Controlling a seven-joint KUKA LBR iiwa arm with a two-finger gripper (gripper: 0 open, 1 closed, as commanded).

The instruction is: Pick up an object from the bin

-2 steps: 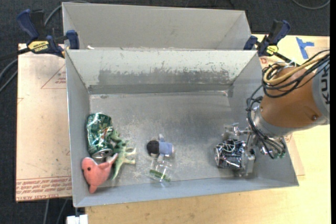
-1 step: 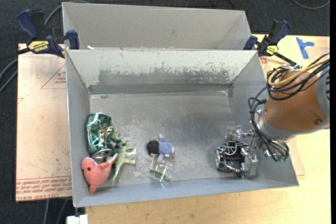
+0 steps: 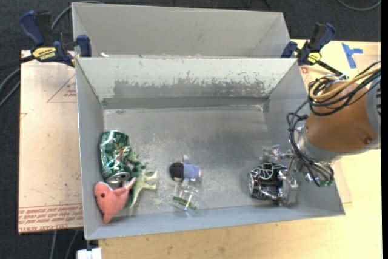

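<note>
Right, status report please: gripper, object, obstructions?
Gripper low in near-right corner, at black white-lined object. Crushed green can, pink toy lie far left, clear of it.

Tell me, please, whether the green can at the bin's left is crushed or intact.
Crushed: the green can has a buckled, creased wall with uneven dents, and it lies beside the pink toy.

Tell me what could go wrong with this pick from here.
1. The gripper sits low in the front right corner of the bin, so it may scrape the sloped right wall when it moves.
2. The black crumpled thing with white markings beside it looks irregular, so a grasp could slip or shove it against the wall.
</note>
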